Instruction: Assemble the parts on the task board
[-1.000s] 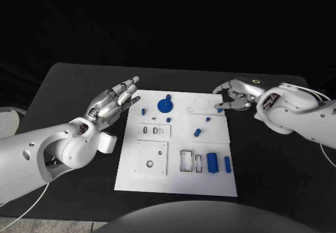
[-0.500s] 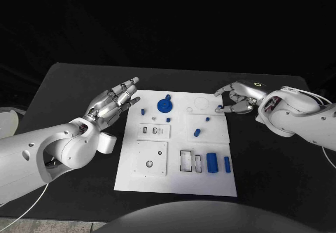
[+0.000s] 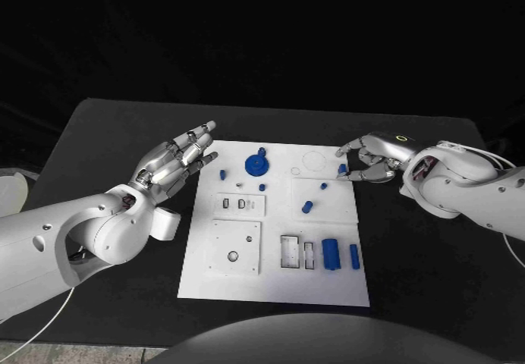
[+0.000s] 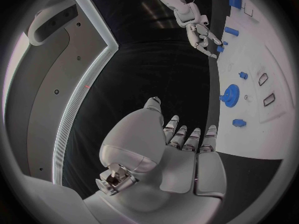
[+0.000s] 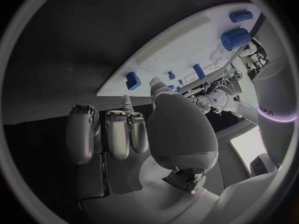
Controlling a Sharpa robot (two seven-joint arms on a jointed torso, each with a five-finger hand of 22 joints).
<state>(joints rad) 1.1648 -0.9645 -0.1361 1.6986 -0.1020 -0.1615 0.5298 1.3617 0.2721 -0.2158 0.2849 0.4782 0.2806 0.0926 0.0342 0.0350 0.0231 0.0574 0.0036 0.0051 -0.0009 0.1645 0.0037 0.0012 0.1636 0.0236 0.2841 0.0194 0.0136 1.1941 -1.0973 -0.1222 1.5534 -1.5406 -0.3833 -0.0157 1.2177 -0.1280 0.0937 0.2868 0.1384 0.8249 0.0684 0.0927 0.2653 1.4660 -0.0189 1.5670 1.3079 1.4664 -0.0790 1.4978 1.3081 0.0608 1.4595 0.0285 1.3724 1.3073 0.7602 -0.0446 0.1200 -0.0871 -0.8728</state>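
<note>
The white task board (image 3: pixel 279 280) lies mid-table. On it are a blue gear (image 3: pixel 257 164), a short blue peg (image 3: pixel 307 205) and two blue blocks (image 3: pixel 331 254) near the front. My left hand (image 3: pixel 175 159) hovers open at the board's left edge, fingers extended and palm inward (image 4: pixel 181 149). My right hand (image 3: pixel 370 163) sits at the board's far right edge. Its fingertips are close around a small blue piece (image 3: pixel 342 168) lying at the board's rim (image 5: pixel 132 79). The fingers are apart and I see no grip on it. The left wrist view also catches the right hand (image 4: pixel 201 34).
Small blue studs (image 3: pixel 224 174) and white inset plates (image 3: pixel 243 203) with slots lie on the board's left half. Black table (image 3: pixel 438 258) surrounds the board on every side. A white object (image 3: pixel 9 189) sits off the table's left edge.
My right hand has drifted a little toward me along the board's right edge, bringing its fingertips closer round the small blue piece. The left hand and the parts have not moved.
</note>
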